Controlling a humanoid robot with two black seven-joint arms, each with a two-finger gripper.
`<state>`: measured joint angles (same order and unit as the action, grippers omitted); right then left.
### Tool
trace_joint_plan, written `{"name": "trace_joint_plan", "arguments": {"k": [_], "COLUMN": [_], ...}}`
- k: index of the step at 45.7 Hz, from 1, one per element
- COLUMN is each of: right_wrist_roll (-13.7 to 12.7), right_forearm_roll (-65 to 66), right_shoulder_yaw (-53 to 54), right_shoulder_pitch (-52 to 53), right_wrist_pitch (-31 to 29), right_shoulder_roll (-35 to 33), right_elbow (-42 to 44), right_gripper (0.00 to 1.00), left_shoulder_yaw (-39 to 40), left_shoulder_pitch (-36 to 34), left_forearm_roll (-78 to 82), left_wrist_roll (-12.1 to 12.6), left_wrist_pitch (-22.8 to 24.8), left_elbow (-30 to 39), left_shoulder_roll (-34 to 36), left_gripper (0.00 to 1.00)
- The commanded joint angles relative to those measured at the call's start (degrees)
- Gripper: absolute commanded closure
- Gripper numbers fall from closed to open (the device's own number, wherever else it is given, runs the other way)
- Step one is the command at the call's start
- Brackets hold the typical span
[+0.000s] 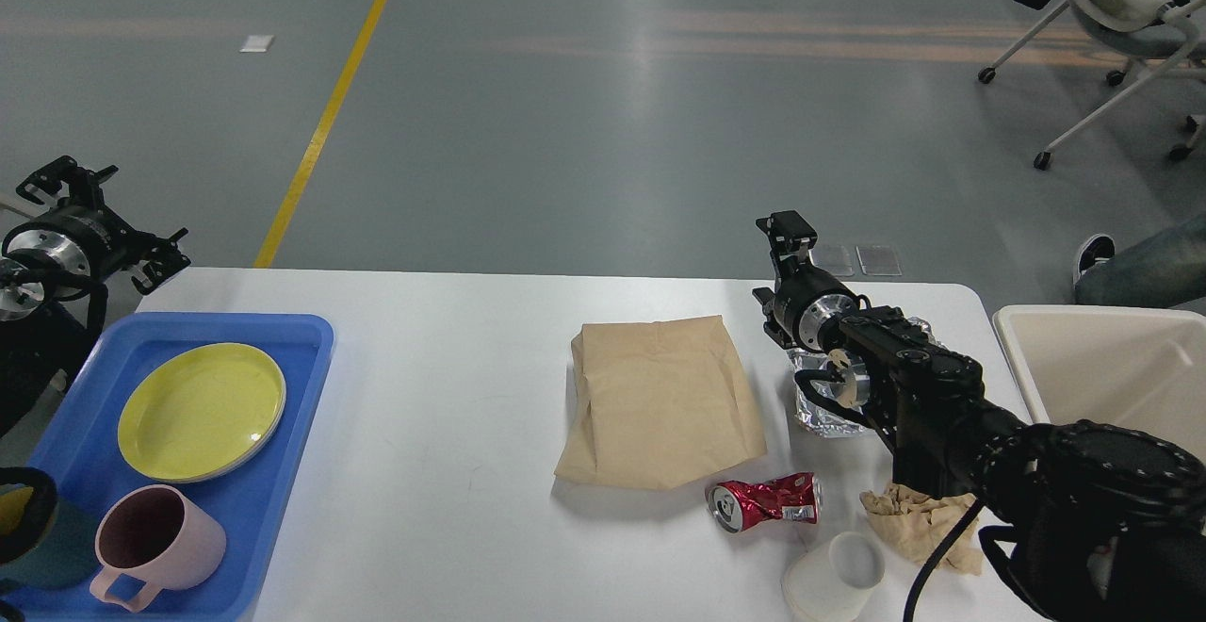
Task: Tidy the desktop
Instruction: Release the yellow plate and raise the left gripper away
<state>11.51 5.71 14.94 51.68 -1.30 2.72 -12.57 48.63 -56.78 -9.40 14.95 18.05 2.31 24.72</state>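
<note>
Desktop (pixel 452 386) beneath raised right gripper (pixel 790 231).

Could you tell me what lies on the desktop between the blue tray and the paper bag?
Nothing: in the head view the desktop is bare between the tray and the bag.

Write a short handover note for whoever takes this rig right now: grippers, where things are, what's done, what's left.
Left gripper: raised past the table's left edge, holding nothing; open or shut unclear.
Right gripper: raised over the far right of the desktop, holding nothing; fingers unreadable.
Done: yellow plate and pink mug sit in the blue tray.
Left on the desktop: brown paper bag, foil wad, crushed red can, tipped white paper cup, crumpled napkin.
Cream bin stands at the right; its visible part looks empty.
</note>
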Motion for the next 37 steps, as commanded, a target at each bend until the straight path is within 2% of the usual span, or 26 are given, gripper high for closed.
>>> {"name": "trace_joint_plan", "arguments": {"k": [1, 14, 37], "right_wrist_roll": [0.00, 0.00, 0.00], "right_forearm_roll": [0.00, 0.00, 0.00], "right_shoulder_yaw": [0.00, 0.00, 0.00], "right_shoulder_pitch": [0.00, 0.00, 0.00], "right_wrist_pitch": [-0.02, 0.07, -0.02], "right_shoulder_roll": [0.00, 0.00, 0.00], "right_elbow": [0.00, 0.00, 0.00], "right_gripper": [0.00, 0.00, 0.00], "left_shoulder_yaw": [1.56, 1.56, 0.42], "left_shoulder_pitch": [-0.96, -3.34, -2.46], "left_forearm_roll": [0.00, 0.00, 0.35], "left_wrist_roll": [-0.01, -0.10, -0.27], "left_wrist_pitch": [0.23, 0.32, 0.23], "left_elbow": [0.42, 0.59, 0.59], "left_shoulder_roll": [0.06, -0.20, -2.92], "left_gripper": [0.04, 0.04, 0.04]}}
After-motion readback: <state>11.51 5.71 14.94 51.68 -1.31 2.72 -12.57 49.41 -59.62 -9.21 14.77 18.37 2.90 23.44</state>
